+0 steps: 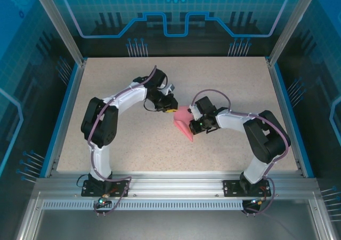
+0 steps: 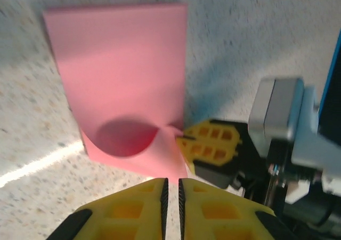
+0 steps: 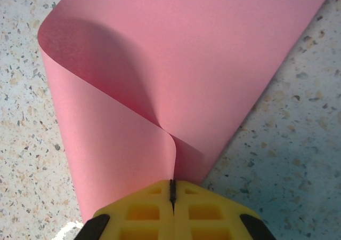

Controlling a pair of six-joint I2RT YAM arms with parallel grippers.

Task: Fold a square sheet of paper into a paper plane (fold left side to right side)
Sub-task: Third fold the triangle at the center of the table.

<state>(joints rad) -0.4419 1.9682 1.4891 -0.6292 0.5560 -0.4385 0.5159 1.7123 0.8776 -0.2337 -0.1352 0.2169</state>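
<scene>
The pink square sheet of paper (image 1: 184,125) lies mid-table with one part curled up and over itself. In the right wrist view the paper (image 3: 186,48) arches into a loose roll, and its lifted edge runs into my right gripper (image 3: 172,182), which is shut on it. From above, the right gripper (image 1: 193,124) sits at the paper's right side. My left gripper (image 1: 169,111) hovers at the paper's upper left. In the left wrist view the left gripper (image 2: 173,180) has its jaws almost together with nothing between them, just short of the curled paper (image 2: 122,69). The right gripper's yellow finger (image 2: 210,144) shows beside it.
The speckled tabletop (image 1: 122,144) is bounded by blue rails (image 1: 63,117) left and right and an aluminium frame (image 1: 170,184) at the near edge. Both arms bend inward toward the middle.
</scene>
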